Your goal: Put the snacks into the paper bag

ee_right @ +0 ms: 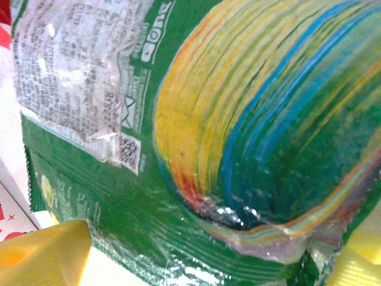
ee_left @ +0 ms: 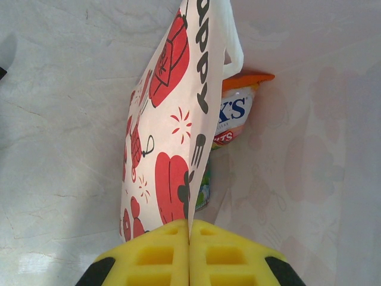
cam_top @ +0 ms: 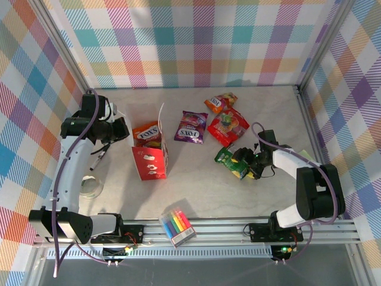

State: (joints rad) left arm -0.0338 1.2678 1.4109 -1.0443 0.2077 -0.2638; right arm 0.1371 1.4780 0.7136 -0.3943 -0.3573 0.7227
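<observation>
1. The paper bag (cam_top: 150,164) sits left of centre on the bench (cam_top: 274,107), its mouth open. An orange FOX'S packet (cam_top: 146,136) is inside.
2. The left end effector (cam_top: 122,128) is clamped on the bag's white upper edge. In the left wrist view, its yellow fingers (ee_left: 155,256) are pressed together on the paper.
3. Just right of the bag lies a purple packet (cam_top: 190,127). Beyond it, a red packet (cam_top: 228,126) and a yellow-orange packet (cam_top: 220,102) touch each other.
4. Nearer the arms, a green packet (cam_top: 225,158) lies flat. The right end effector (cam_top: 245,164) is spread wide over it, one yellow pad on each side; contact cannot be told.
5. A clear pack of coloured markers (cam_top: 177,226) rests at the near aluminium rail (cam_top: 238,226).
6. The bench is pale and marbled, walled on three sides by pastel plaid panels (cam_top: 196,42).
</observation>
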